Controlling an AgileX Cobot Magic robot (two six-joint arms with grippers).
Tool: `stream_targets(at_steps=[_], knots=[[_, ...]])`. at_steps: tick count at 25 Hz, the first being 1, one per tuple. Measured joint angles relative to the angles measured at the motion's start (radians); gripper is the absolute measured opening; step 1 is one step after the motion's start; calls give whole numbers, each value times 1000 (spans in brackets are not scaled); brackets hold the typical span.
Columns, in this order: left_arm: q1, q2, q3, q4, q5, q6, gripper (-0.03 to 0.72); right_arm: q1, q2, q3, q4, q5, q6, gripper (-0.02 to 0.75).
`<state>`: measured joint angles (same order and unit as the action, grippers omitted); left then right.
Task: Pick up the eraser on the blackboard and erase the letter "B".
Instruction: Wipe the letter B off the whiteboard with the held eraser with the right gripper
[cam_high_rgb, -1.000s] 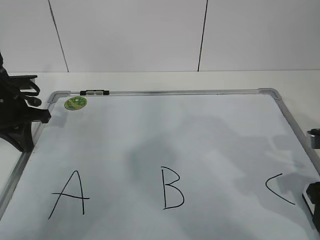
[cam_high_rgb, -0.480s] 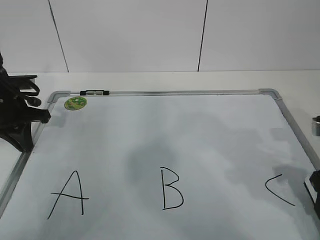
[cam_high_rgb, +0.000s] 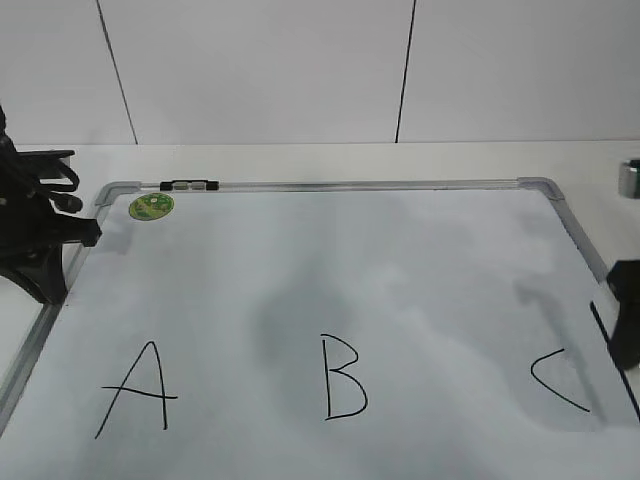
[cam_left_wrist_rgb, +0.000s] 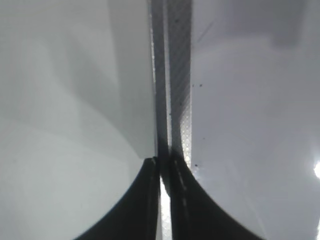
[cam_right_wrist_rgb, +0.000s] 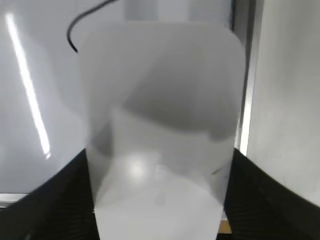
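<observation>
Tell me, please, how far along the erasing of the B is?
Pick-up looks done: the right wrist view shows the eraser filling the space between the right gripper's jaws, near the C at the board's right edge. The carry toward the B is yet to start. The wipe is left: the B is whole. The left gripper sits shut at the board's left frame.

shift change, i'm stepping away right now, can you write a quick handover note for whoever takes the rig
Right gripper: shut on the eraser, at the right edge of the blackboard, near the letter "C".
Left gripper: fingers together, holding nothing, parked over the board's left frame.
Letter "B": intact at the board's front centre, between the letter "A" and the C.
Done: eraser picked up.
Left: carry it leftwards to the B and wipe only that letter.
</observation>
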<state>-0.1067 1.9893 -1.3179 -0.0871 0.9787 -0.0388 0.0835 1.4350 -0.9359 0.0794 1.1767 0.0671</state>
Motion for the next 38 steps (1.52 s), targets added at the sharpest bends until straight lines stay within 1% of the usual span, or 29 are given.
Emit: stream_targets(at_steps=[2, 4, 7, 12, 16, 20, 27, 29, 38], knots=[[0, 0, 0, 0, 2, 0, 17, 21, 0, -45, 3, 9, 0, 539], [0, 0, 0, 0, 2, 0, 17, 64, 0, -82, 4, 20, 7, 538], [0, 0, 0, 0, 2, 0, 17, 161, 25, -135, 7, 34, 38, 538], [0, 0, -1, 0, 6, 0, 17, 283, 134, -210, 8, 38, 80, 538], [0, 0, -1, 0, 6, 0, 17, 359, 231, -286, 4, 38, 98, 538], [0, 0, -1, 0, 6, 0, 17, 390, 318, -346, 0, 24, 107, 538], [0, 0, -1, 0, 7, 0, 17, 407, 458, -432, -63, 13, 115, 538], [0, 0, -1, 0, 7, 0, 17, 410, 486, -452, -65, 13, 119, 538], [0, 0, -1, 0, 7, 0, 17, 426, 522, -485, -57, -6, 120, 538]])
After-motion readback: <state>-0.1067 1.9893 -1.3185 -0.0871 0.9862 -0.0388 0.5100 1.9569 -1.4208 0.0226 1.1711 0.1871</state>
